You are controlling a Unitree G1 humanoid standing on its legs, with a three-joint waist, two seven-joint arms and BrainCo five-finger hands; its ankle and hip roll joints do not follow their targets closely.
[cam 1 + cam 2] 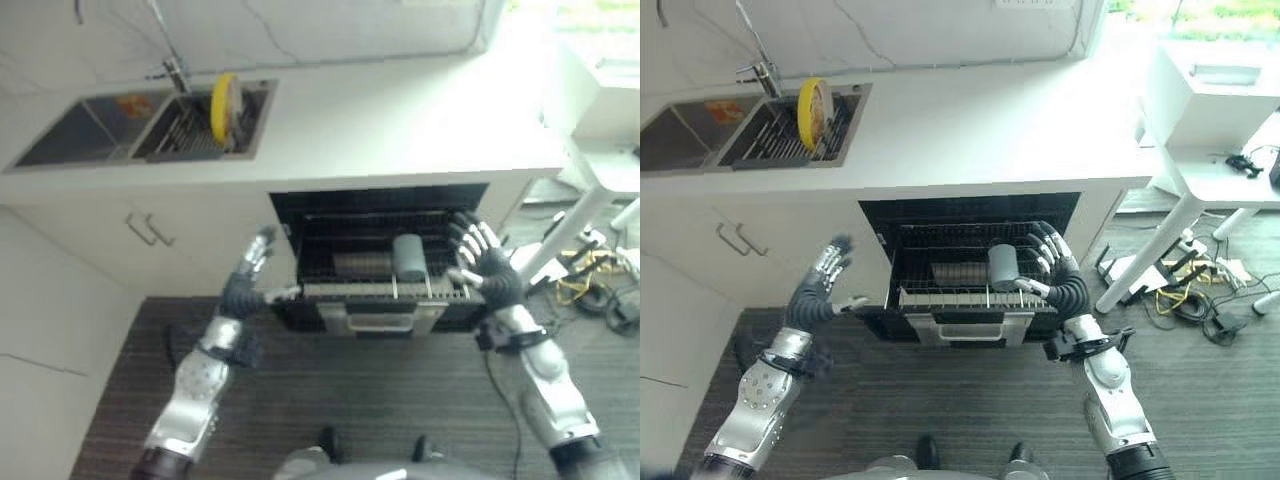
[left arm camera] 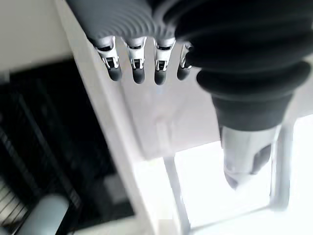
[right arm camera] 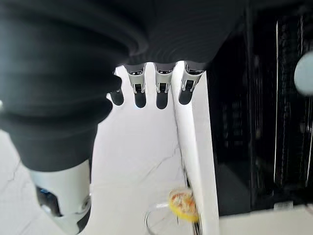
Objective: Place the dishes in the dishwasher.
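The dishwasher [image 1: 380,205] stands open under the white counter, its wire rack [image 1: 380,290] pulled partly out. A grey cup [image 1: 408,257] lies in the rack beside a flat grey dish [image 1: 357,265]. A yellow plate [image 1: 226,106] stands on edge in the sink's drying rack [image 1: 190,135]. My left hand [image 1: 245,280] hangs open at the rack's left front corner, its thumb toward the rail. My right hand [image 1: 482,262] is open at the rack's right side, fingers spread and holding nothing. The yellow plate [image 3: 183,204] shows far off in the right wrist view.
A double sink [image 1: 90,125] with a tap [image 1: 172,70] is set in the counter [image 1: 400,110] at the left. Cabinet doors with a handle [image 1: 148,232] are left of the dishwasher. A white table [image 1: 1210,110] and loose cables [image 1: 1185,290] are at the right.
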